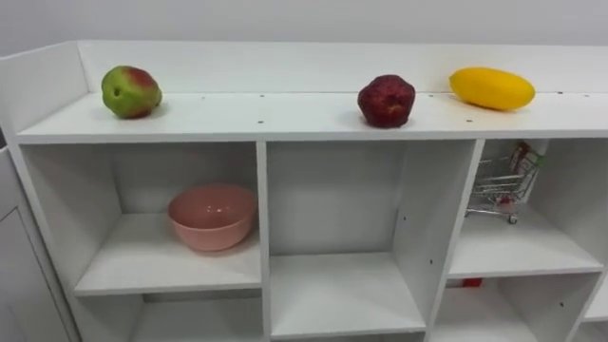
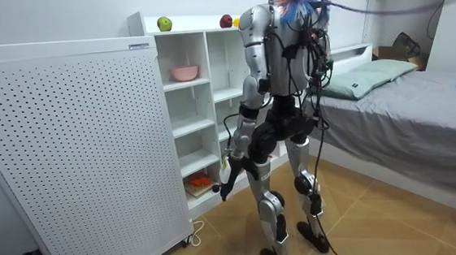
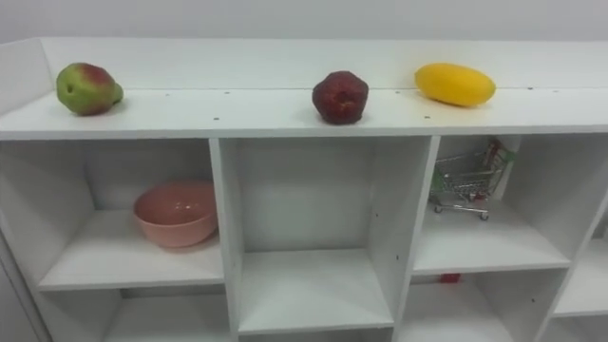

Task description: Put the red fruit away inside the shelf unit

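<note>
Three fruits lie on the top board of the white closet [image 1: 285,119]. A green and red pear [image 1: 130,91] is at the left end, a dark red fruit [image 1: 386,101] sits near the middle, and a long yellow fruit [image 1: 491,87] is further right. All three stand apart from one another. In the room view I stand upright on the floor facing the closet [image 2: 198,105], with my left hand [image 2: 225,176] hanging low beside my thigh, away from the shelves.
A pink bowl [image 1: 212,217] sits in the upper left compartment. A small wire shopping cart [image 1: 501,183] stands in the right compartment. Something orange [image 2: 199,180] lies on a low shelf. A white perforated panel [image 2: 67,148] stands beside the closet and a bed [image 2: 406,105] is to my right.
</note>
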{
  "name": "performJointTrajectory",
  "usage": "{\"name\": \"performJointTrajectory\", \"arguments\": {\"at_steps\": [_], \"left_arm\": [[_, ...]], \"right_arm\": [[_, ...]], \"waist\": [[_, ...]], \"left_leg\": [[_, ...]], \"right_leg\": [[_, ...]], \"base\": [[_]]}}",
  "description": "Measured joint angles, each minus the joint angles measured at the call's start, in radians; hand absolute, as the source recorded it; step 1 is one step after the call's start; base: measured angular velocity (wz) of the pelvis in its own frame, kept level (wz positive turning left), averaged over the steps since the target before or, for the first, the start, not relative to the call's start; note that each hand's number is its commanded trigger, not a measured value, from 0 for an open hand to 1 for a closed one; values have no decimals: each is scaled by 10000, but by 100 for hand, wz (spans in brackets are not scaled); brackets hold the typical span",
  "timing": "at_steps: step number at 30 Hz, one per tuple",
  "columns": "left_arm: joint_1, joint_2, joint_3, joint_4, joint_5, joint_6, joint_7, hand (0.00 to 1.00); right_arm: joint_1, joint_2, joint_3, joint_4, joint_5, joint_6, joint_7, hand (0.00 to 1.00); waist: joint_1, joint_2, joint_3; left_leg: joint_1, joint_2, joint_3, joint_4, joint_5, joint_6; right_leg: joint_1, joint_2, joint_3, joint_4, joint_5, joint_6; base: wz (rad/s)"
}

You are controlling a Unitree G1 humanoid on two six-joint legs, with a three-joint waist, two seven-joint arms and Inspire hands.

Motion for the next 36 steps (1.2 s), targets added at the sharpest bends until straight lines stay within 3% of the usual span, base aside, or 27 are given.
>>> {"name": "performJointTrajectory", "arguments": {"at_steps": [1,4,8,14,18,23,28,32,36], "left_arm": [[33,20,-2,0,-3,2,0,0],[7,66,-6,-107,-2,-7,-6,0],[-47,94,-16,-6,-29,-49,12,0],[146,110,-50,61,-95,-191,-11,0],[187,116,-55,44,-91,-190,-214,0],[0,132,-217,43,14,-197,-437,0],[-148,172,-450,12,12,-196,-460,0],[-278,308,-457,49,69,-194,-490,0],[-338,364,-458,48,298,-192,-597,0]], "right_arm": [[-5,-3,-57,-164,-49,-26,-98,0],[5,-8,-229,-1285,-471,-76,-706,0],[-239,-170,-233,-3287,-1503,-440,-1234,0],[-511,-339,-218,-4515,-2099,-732,-1570,0],[-558,-531,-186,-5470,-2435,-874,-1648,0],[-1432,-968,-142,-5493,-2426,-1049,-1675,0],[-2062,-1145,128,-5350,-2327,-1048,-1537,0],[-2886,-1299,239,-5072,-1903,-1040,-1078,0],[-3568,-1543,237,-4854,-1861,-1034,-662,0]], "waist": [[17,-4,-6],[102,78,-123],[86,284,-108],[89,76,24],[112,27,2],[160,14,-7],[358,-42,-1],[378,-190,81],[417,-347,97]], "left_leg": [[1,-3,-5,-2,0,0],[10,-11,15,-15,0,0],[16,-11,18,-25,4,-1],[-30,27,29,-27,75,-20],[-194,26,21,-8,118,5],[-203,32,9,-12,138,-3],[-168,27,7,-1,159,-12],[-177,22,-181,-5,190,-22],[-199,21,-282,6,195,-31]], "right_leg": [[-9,-1,8,1,1,0],[-60,-4,81,16,1,0],[-88,6,144,16,1,1],[-183,24,128,125,11,-16],[-374,3,125,302,21,-26],[-389,12,116,375,21,-26],[-353,22,144,338,22,-27],[-315,17,-66,324,22,-27],[-313,14,-242,319,22,-27]], "base": [[-5],[-8],[-5],[0],[0],[0],[0],[10],[10]]}}
